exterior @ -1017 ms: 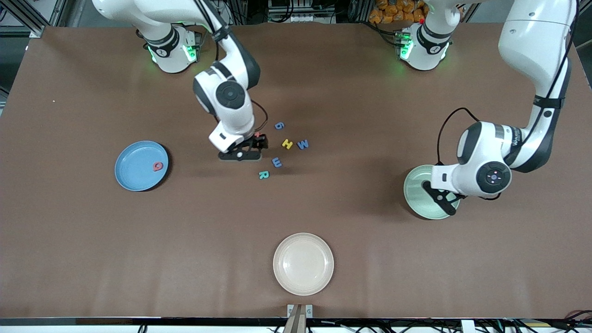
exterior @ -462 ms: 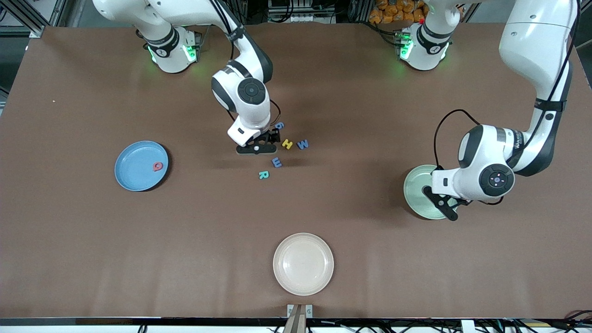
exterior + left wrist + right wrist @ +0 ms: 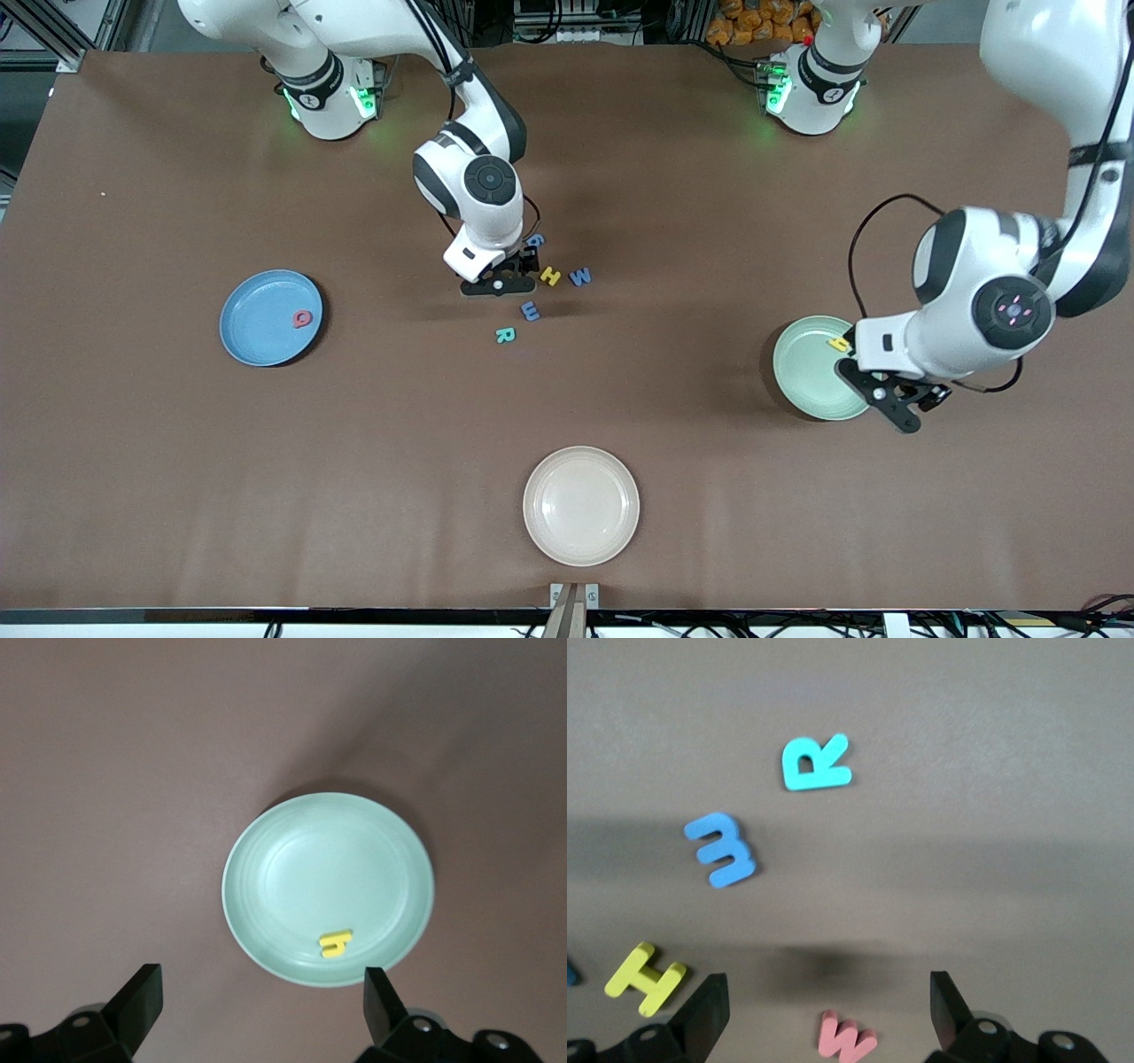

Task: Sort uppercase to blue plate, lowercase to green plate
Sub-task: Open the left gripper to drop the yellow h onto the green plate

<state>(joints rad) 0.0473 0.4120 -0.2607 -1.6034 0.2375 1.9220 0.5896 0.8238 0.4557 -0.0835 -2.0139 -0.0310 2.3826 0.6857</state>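
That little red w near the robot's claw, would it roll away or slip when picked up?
Probably not. The red w lies flat on the brown table, so it seems unlikely to roll. It looks thin, soft-edged and matte like foam, so likely very light and slightly squashy. Being so small, a nudge from the right tool could probably slide it.

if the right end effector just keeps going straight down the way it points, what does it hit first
Most likely the small red w, which lies on the brown table between the open fingers of the right end effector. Height is hard to judge, so it might land on bare table beside it.
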